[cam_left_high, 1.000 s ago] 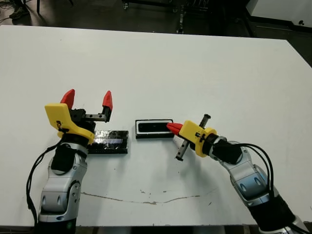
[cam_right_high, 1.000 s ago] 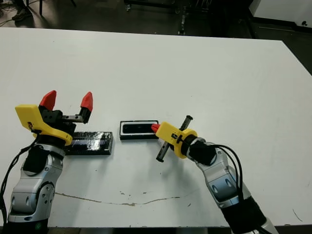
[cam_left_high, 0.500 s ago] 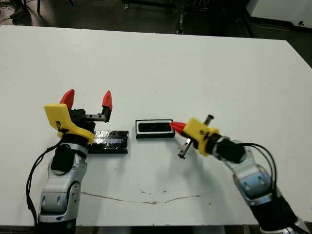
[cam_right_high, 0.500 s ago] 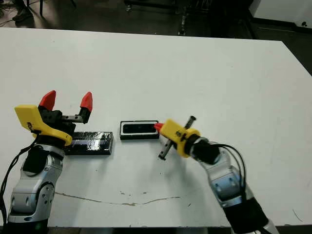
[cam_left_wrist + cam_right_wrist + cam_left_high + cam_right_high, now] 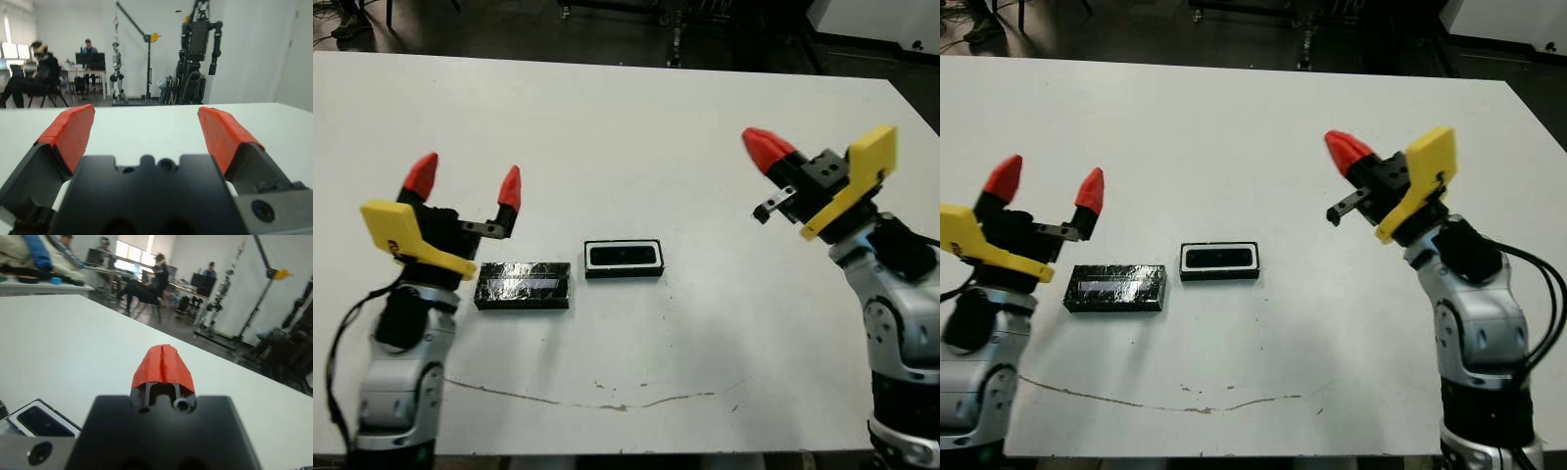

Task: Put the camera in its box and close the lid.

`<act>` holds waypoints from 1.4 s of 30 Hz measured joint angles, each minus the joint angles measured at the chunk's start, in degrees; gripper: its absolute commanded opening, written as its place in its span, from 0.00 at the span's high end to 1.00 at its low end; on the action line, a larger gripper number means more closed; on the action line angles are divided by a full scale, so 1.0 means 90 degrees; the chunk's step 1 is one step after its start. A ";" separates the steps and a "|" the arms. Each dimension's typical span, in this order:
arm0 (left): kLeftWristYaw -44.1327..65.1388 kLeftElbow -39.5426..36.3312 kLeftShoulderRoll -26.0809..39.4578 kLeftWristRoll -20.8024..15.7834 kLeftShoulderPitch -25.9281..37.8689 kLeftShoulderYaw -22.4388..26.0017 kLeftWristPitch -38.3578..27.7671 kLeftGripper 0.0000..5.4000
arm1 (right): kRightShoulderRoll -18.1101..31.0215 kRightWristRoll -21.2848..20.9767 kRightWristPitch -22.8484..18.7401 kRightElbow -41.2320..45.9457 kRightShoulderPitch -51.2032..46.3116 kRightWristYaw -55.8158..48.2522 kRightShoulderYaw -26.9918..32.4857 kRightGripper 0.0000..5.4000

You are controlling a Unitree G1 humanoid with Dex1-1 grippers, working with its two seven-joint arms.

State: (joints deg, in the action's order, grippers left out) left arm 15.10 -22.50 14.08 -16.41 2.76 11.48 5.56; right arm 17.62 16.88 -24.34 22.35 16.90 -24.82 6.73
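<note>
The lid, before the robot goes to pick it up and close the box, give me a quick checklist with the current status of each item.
1. Camera lies inside the box: ok.
2. Lid lies flat on the table, beside the box and apart from it, nothing on top: ok.
3. Left gripper is open and holds nothing, raised above the table near the lid: ok.
4. Right gripper is shut and holds nothing, raised well off to the side of the box: ok.
5. Camera seated fully down, so the lid can sit flush: cannot tell.
</note>
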 measured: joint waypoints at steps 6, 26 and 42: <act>0.1659 -0.0130 0.1591 -0.1052 0.0161 0.0504 0.0739 0.00 | -0.0215 0.0026 -0.0327 0.0462 -0.0396 0.0582 -0.0056 1.00; 0.8555 0.5048 0.4395 -0.1330 0.5364 -0.3403 0.0258 0.00 | -0.0180 -0.0215 -0.0559 0.0598 -0.0532 0.0971 -0.0336 1.00; 0.8571 0.5468 0.4051 -0.2591 0.5279 -0.4976 0.0084 0.00 | -0.0169 -0.0270 -0.0592 0.0595 -0.0525 0.1043 -0.0379 1.00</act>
State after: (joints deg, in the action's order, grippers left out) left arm 92.25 26.71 50.54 -39.74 50.27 -33.30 6.31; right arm 16.11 14.45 -29.67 27.70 12.18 -15.43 3.32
